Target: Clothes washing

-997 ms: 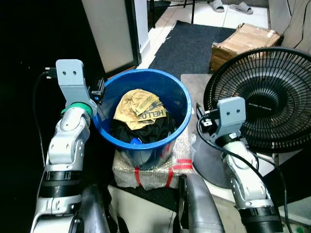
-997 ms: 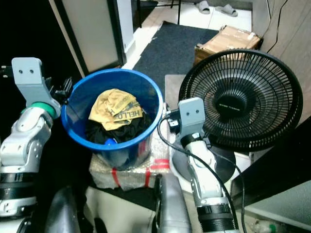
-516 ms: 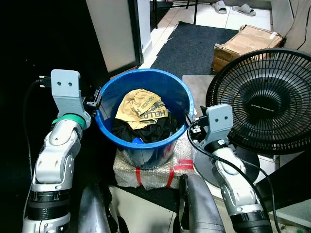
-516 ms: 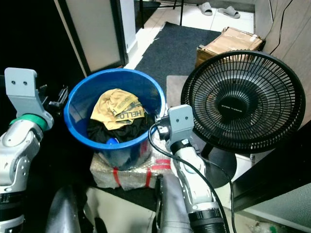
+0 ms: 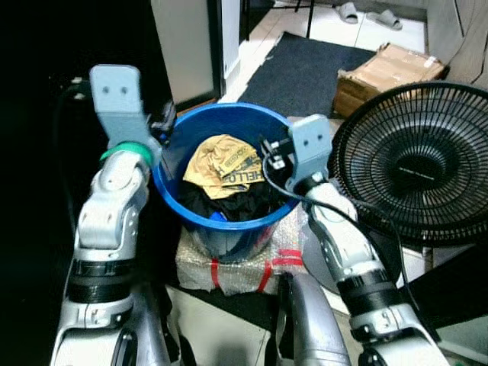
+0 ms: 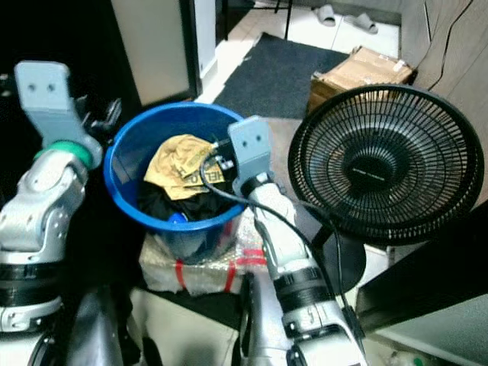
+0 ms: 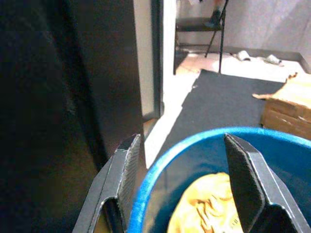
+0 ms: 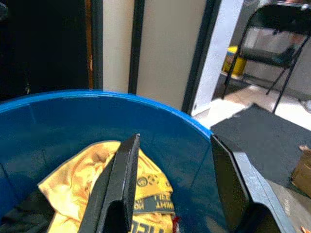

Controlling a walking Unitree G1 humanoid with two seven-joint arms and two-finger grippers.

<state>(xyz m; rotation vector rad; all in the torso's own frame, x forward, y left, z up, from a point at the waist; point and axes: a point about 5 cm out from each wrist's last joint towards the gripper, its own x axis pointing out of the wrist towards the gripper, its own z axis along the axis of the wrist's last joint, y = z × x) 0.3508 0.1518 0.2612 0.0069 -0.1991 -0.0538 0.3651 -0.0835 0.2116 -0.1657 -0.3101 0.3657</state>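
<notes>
1 blue bucket (image 5: 229,221), 1 yellow shirt (image 5: 221,164), 1 fan (image 5: 415,164), 1 cardboard box (image 5: 389,69), 2 slippers (image 5: 370,15)

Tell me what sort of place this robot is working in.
Probably a utility corner of a home, by a doorway. A blue bucket of clothes, topped by a yellow shirt, sits on a bubble-wrapped package beside a black standing fan, with a dark mat and slippers beyond.

Both arms are silver-grey jointed shells with black ribbed bands low on the forearms, each topped by a pale grey-blue wrist block with two small dark screw holes. The left arm (image 5: 107,229) wears a green ring under its block; the right arm (image 5: 343,244) trails looping black cables. Each arm's jaws are two long, flat black fingers (image 8: 119,194).
</notes>
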